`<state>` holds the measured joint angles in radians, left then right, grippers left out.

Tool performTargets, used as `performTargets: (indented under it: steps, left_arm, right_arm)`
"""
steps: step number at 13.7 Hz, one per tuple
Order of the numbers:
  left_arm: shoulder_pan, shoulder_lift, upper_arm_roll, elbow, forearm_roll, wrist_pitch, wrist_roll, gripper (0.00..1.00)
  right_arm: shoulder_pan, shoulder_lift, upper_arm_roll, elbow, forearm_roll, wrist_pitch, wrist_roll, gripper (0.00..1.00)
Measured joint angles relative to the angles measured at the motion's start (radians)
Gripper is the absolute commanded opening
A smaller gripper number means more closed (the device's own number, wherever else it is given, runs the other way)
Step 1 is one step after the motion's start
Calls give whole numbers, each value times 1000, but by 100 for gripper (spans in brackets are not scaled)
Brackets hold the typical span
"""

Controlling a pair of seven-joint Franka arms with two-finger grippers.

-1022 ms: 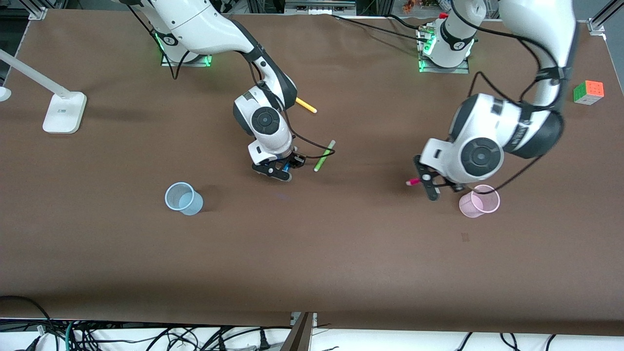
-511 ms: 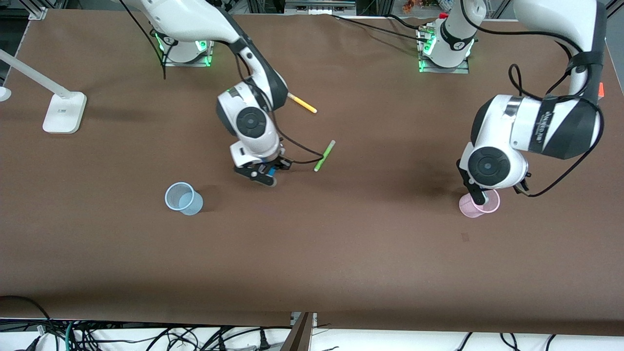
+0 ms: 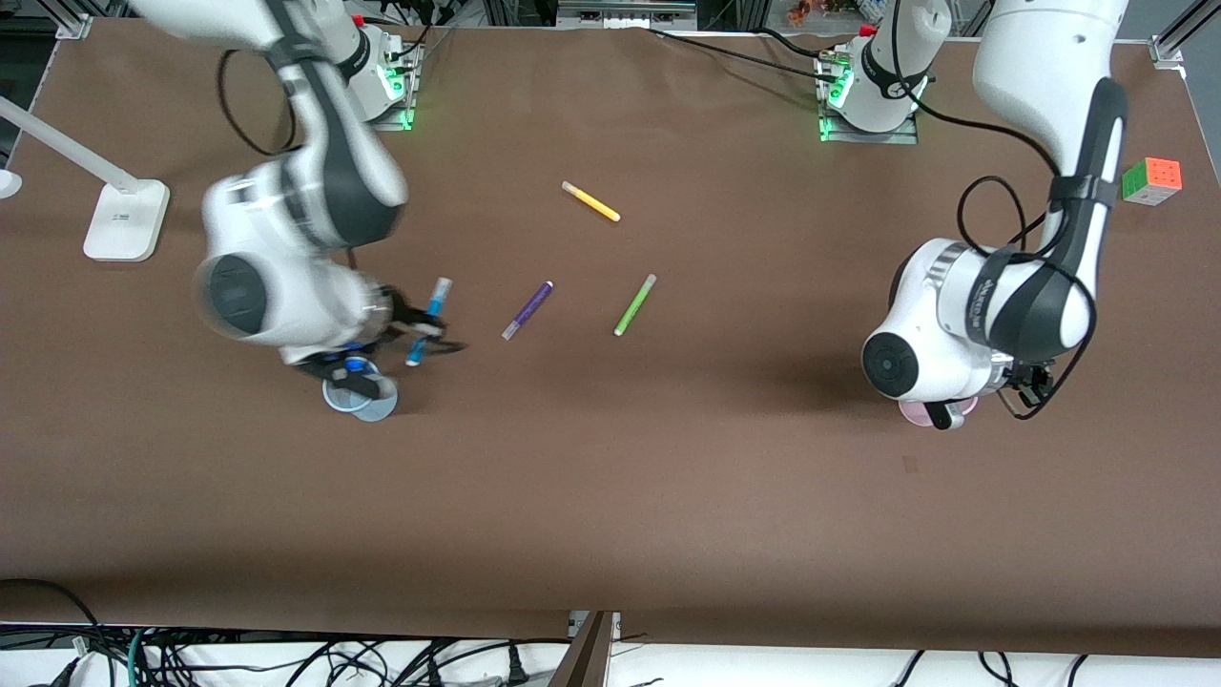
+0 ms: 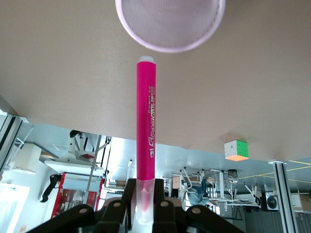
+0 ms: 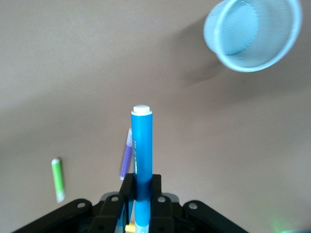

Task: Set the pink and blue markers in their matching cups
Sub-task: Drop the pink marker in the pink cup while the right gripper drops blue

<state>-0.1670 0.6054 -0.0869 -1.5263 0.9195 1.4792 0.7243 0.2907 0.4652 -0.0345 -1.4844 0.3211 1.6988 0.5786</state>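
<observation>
This is a robotics lab. Two white Franka arms stand bolted to a brown-covered table (image 3: 668, 496), their bases at about eleven and one o'clock with green status lights glowing. Aluminium framing rails run along the twelve o'clock edge, and loose black cables (image 3: 286, 658) tangle under the six o'clock edge. A white lamp base (image 3: 126, 221) sits at nine o'clock. The left wrist view catches chairs and equipment racks past the table's edge.

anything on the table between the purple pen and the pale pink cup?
Yes: the lime green felt pen lies between the dark purple felt pen and the pale pink translucent plastic cup; past it, bare brown tabletop. Front view shows it.
</observation>
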Motion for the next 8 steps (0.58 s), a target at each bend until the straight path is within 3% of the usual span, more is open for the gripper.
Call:
performTargets:
  steps: [3, 4, 5, 8]
  left_arm:
    - [-4, 33, -5, 0, 8, 13, -33, 0]
    - [-5, 37, -8, 0, 8, 15, -36, 31]
    - [-7, 39, -11, 0, 8, 15, -38, 99]
    - [-17, 40, -16, 1, 8, 15, -39, 100]
  right_arm:
    - [-158, 16, -1, 7, 182, -76, -112, 0]
    - [-196, 32, -1, 7, 221, -94, -126, 0]
    - [-231, 52, -1, 7, 262, -110, -130, 0]
    - [-329, 133, -1, 7, 398, -173, -156, 0]
